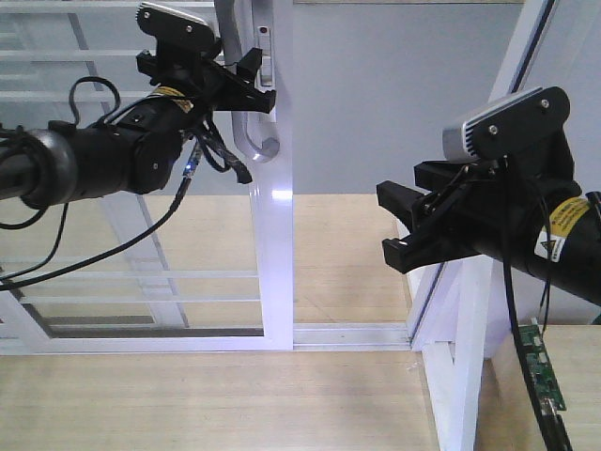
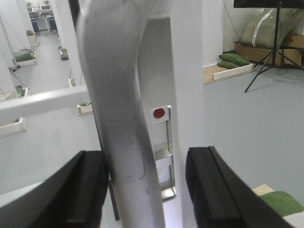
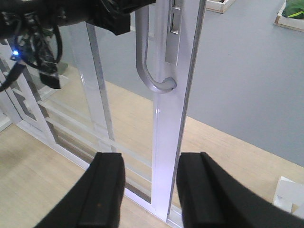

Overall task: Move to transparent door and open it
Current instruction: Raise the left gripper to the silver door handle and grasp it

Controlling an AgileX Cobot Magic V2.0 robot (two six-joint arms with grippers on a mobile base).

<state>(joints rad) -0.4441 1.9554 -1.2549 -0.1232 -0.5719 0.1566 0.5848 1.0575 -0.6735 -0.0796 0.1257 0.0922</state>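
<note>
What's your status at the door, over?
Left gripper open, straddling handle. Right gripper open, standing off. Transparent door gapped from frame post. Nothing blocking.

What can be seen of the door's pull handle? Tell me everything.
The pull handle is a smooth, silvery-grey, metal-looking bar, J-shaped. It runs upright beside the white stile of the transparent door, then hooks toward the stile at its lower end. Its upper end is not visible. The left gripper straddles it with jaws open, one finger close against it; actual contact is unclear.
</note>
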